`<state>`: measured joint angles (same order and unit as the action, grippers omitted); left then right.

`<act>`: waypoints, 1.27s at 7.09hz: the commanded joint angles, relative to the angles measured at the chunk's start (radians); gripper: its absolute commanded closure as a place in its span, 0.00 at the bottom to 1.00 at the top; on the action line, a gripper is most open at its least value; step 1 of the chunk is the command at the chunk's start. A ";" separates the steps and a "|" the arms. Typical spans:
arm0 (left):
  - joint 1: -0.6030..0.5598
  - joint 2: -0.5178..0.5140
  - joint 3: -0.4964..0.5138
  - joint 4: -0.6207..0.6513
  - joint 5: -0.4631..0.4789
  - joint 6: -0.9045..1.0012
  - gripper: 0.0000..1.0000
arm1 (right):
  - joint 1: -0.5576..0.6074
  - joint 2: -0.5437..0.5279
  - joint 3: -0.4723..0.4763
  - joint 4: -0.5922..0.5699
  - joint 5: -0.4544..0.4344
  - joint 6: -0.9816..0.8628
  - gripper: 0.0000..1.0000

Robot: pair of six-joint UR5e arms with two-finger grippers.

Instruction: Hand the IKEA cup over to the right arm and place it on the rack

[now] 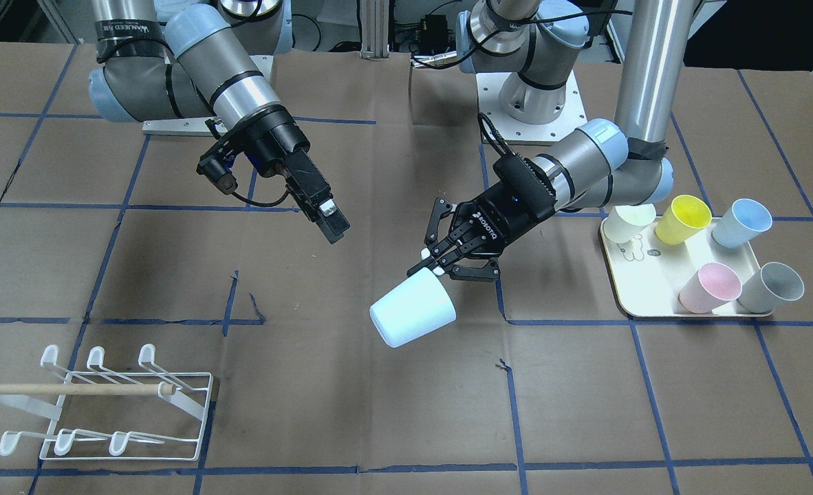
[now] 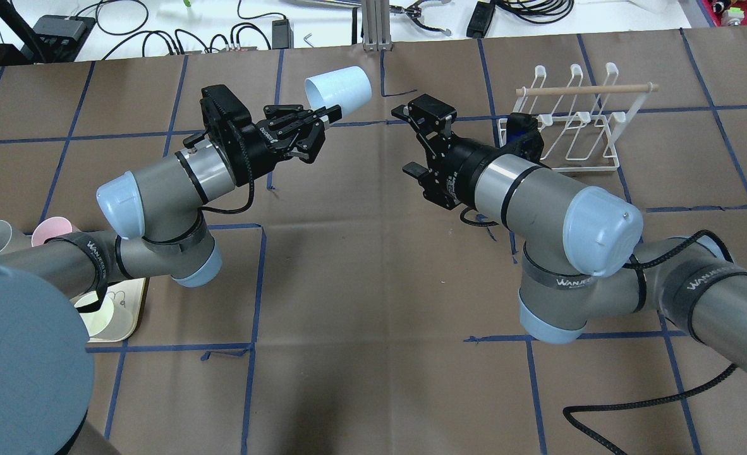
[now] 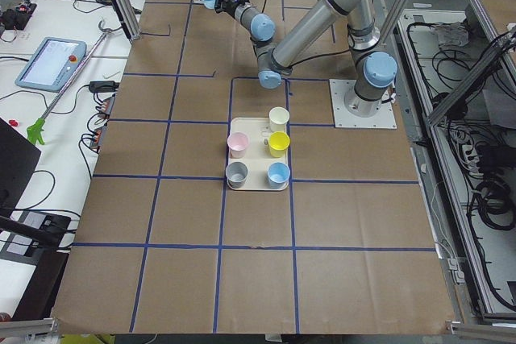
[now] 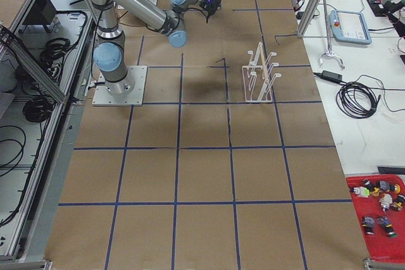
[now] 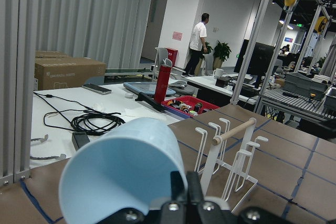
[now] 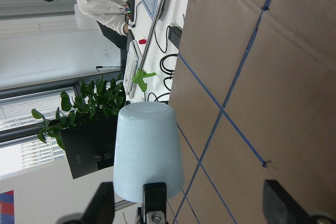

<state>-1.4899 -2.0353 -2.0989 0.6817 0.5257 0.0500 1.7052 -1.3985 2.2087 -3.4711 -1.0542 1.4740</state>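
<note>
The left gripper (image 1: 435, 269) is pinching the rim of the pale blue cup (image 1: 412, 307), its fingers clamped on the wall, and is holding it in the air over the middle of the table (image 1: 585, 412). The cup is lying tilted on its side, with its closed base pointing away from the robot. The right gripper (image 2: 406, 141) is hanging near the cup but apart from it, with its fingers spread wide and gripping nothing; in its wrist view the cup is showing between the two fingers, farther off. The white wire rack (image 1: 124, 405) is sitting on the table well away from the cup, on the right arm's side, with a wooden dowel (image 1: 69, 389) lying across it. Five more cups are standing on a cream tray (image 1: 630, 292) by the left arm.
</note>
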 commanded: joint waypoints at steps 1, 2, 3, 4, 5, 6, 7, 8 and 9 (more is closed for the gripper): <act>-0.035 -0.002 -0.007 -0.002 -0.001 -0.002 0.93 | 0.043 0.077 -0.091 0.001 -0.003 0.000 0.00; -0.046 0.003 -0.007 -0.002 -0.001 -0.027 0.93 | 0.047 0.110 -0.122 -0.003 -0.001 0.002 0.00; -0.046 0.001 -0.007 -0.002 -0.001 -0.028 0.93 | 0.047 0.131 -0.141 -0.002 -0.001 0.002 0.00; -0.047 0.001 -0.007 -0.001 -0.001 -0.028 0.93 | 0.047 0.156 -0.168 0.000 -0.001 0.002 0.00; -0.047 0.001 -0.007 -0.001 -0.001 -0.028 0.93 | 0.047 0.177 -0.193 0.003 0.000 0.002 0.00; -0.047 0.001 -0.007 -0.001 -0.001 -0.028 0.93 | 0.047 0.194 -0.205 0.003 0.000 0.002 0.00; -0.047 0.001 -0.007 -0.001 -0.001 -0.028 0.93 | 0.047 0.206 -0.217 0.003 0.000 0.000 0.00; -0.047 0.001 -0.007 -0.001 -0.001 -0.028 0.93 | 0.047 0.219 -0.227 0.001 0.000 0.000 0.00; -0.047 0.001 -0.006 -0.001 -0.001 -0.028 0.93 | 0.047 0.223 -0.231 0.003 -0.001 0.000 0.00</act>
<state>-1.5370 -2.0340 -2.1059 0.6811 0.5246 0.0215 1.7518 -1.1847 1.9859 -3.4691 -1.0541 1.4743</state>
